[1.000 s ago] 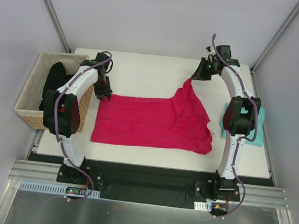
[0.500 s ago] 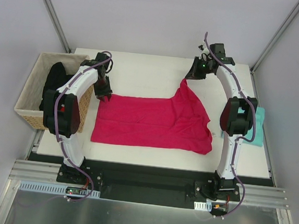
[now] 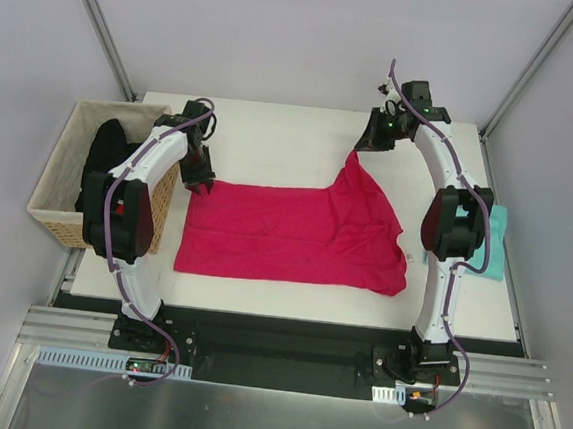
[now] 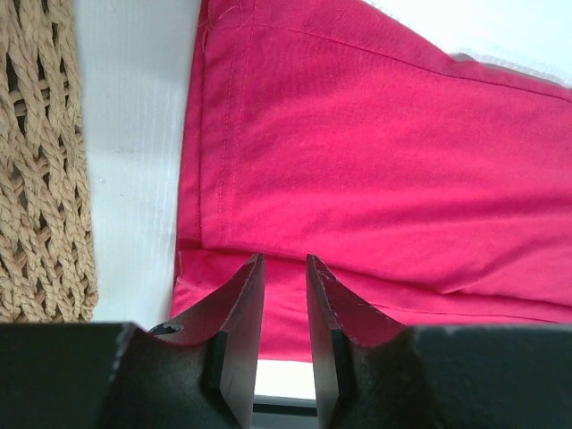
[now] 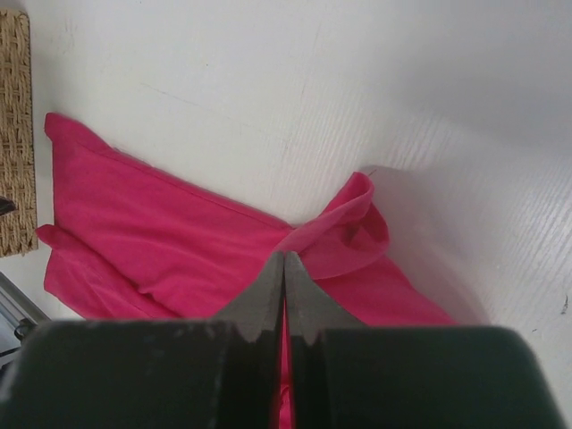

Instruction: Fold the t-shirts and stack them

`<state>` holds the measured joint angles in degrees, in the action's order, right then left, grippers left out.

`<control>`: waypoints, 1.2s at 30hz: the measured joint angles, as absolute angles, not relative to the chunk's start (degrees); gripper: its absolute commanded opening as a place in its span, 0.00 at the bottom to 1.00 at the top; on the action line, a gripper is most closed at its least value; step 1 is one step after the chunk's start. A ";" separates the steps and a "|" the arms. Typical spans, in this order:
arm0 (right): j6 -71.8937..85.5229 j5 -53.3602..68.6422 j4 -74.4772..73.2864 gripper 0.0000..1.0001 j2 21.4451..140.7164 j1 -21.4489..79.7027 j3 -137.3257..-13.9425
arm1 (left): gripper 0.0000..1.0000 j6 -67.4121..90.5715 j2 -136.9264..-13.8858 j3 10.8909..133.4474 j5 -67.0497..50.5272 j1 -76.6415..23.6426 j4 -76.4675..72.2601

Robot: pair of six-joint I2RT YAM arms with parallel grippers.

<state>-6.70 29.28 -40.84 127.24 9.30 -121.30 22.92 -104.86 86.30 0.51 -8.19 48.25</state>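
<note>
A magenta-pink t-shirt lies spread across the white table, and its far right corner is pulled up into a peak. My right gripper is shut on that raised corner; in the right wrist view a strip of pink t-shirt runs between the closed fingertips of the gripper. My left gripper hovers over the shirt's far left corner. In the left wrist view its jaws stand a little apart above the pink t-shirt, with nothing between them. A teal t-shirt lies folded at the table's right edge, partly behind the right arm.
A wicker basket holding a black garment stands on the table's left side, close to the left arm. Its weave shows in the left wrist view and at the edge of the right wrist view. Grey walls enclose the table.
The right gripper has shifted a little to the left and back with the pink corner still in it. The left arm has not moved.
</note>
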 measured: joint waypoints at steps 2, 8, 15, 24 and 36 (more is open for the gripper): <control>-6.70 29.69 -40.82 0.01 127.24 9.30 -121.30 | 0.25 22.92 -104.86 86.30 0.54 -8.19 48.25; -6.59 31.79 -40.77 0.01 127.24 9.10 -121.30 | 0.24 22.94 -104.66 85.62 0.54 -8.19 48.03; -6.68 34.61 -40.58 0.01 126.34 9.13 -119.11 | 0.24 22.96 -104.55 85.01 0.51 -8.19 47.83; -7.88 34.04 -41.28 0.32 123.24 10.02 -112.75 | 0.24 22.94 -104.55 85.01 0.51 -8.19 47.81; -8.21 31.79 -41.39 0.46 120.18 10.28 -111.59 | 0.24 22.96 -104.53 84.90 0.51 -8.19 47.22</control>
